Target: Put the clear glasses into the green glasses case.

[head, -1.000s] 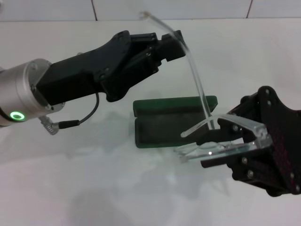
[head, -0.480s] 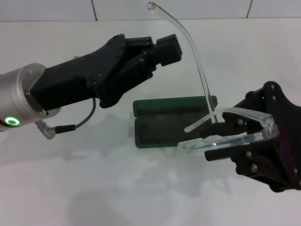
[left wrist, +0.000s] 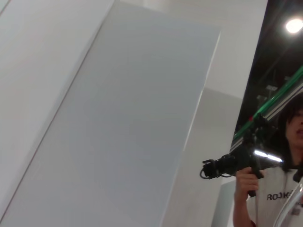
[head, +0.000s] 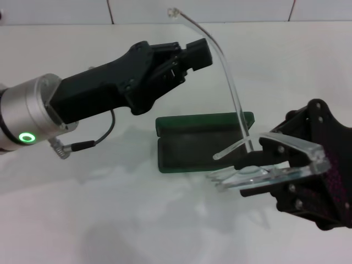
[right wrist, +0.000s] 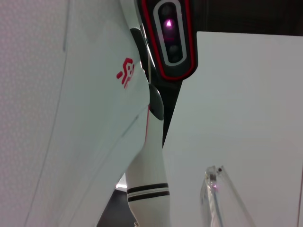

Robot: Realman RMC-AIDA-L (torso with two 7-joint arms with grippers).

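Observation:
The clear glasses [head: 269, 171] lie flat in my right gripper [head: 258, 169], which is shut on their front piece, low at the right, just in front of the right end of the green glasses case [head: 195, 142]. The case is open on the table, its lid folded back. One long clear arm of the glasses [head: 234, 93] rises up and back over the case. My left gripper [head: 197, 55] hovers above the case, its tip close beside that raised arm. In the wrist views, only slivers of the glasses [left wrist: 289, 210] [right wrist: 222, 201] show.
White table [head: 137, 220] all around the case, with a tiled wall edge behind. A cable [head: 88, 144] hangs under my left wrist. A person with a camera [left wrist: 265, 179] stands off to the side.
My right gripper has barely moved with the glasses. The raised clear arm has swayed a little. My left gripper stays beside it with only small shifts.

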